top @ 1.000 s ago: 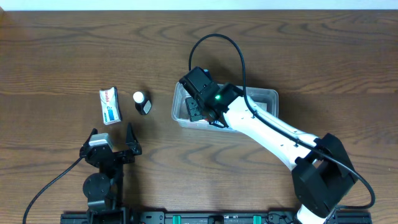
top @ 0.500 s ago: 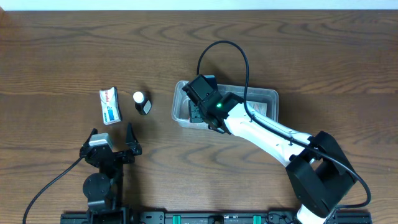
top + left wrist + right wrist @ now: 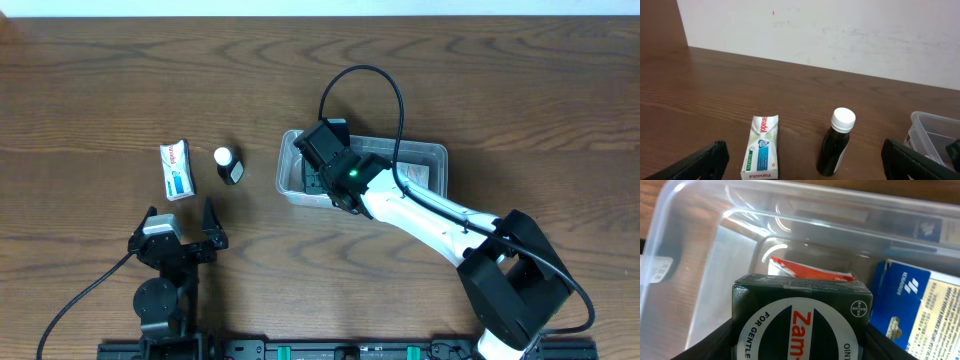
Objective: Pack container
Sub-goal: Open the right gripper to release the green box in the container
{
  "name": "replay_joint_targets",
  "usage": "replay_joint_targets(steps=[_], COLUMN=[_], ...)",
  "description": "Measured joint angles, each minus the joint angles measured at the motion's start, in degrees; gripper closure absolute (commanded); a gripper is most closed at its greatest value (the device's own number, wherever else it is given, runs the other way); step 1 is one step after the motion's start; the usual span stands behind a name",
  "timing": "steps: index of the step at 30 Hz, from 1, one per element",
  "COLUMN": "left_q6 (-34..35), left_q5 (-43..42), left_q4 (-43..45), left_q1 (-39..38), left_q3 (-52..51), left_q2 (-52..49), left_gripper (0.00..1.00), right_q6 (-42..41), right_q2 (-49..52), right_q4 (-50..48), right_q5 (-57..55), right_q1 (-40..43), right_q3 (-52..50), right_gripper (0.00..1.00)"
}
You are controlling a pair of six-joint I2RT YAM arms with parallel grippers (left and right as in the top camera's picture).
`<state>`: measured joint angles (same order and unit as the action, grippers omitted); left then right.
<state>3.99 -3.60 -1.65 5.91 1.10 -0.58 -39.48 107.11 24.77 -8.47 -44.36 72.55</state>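
The container (image 3: 427, 148) is clear and colourless. The carton (image 3: 802, 325) is dark green with a white disc and red lettering. The box (image 3: 907, 297) is blue with a white logo, the packet (image 3: 807, 271) red and white. The desk (image 3: 100, 80) is brown, wood-grained. The Panadol box (image 3: 760, 147) is white with green and blue print, and the bottle (image 3: 835, 145) dark, white-capped.

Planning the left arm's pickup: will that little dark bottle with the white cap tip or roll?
The bottle stands tall and narrow, so a side nudge probably tips it. Being round, it would likely roll once down.
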Motion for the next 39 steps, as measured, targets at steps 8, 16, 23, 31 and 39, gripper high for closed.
replay_joint_targets(steps=[8, 16, 23, 31, 39], left_q6=[0.00, 0.00, 0.00, 0.00, 0.00], left_q5=[0.00, 0.00, 0.00, 0.00, 0.00], left_q4=[0.00, 0.00, 0.00, 0.00, 0.00], left_q1=[0.00, 0.00, 0.00, 0.00, 0.00], left_q3=[0.00, 0.00, 0.00, 0.00, 0.00], left_q2=[0.00, 0.00, -0.02, 0.00, -0.02], left_gripper=[0.02, 0.02, 0.02, 0.02, 0.02], right_q6=[-0.22, -1.36, -2.45, -3.15, -3.69], right_q2=[0.66, 1.01, 1.05, 1.05, 1.05], right_q4=[-1.60, -0.96, 0.02, 0.07, 0.02], right_q5=[-0.17, -0.17, -0.17, -0.17, -0.20], right_q1=[0.00, 0.00, 0.00, 0.00, 0.00], right_q3=[0.00, 0.00, 0.00, 0.00, 0.00], right_gripper=[0.49, 0.49, 0.44, 0.31, 0.17])
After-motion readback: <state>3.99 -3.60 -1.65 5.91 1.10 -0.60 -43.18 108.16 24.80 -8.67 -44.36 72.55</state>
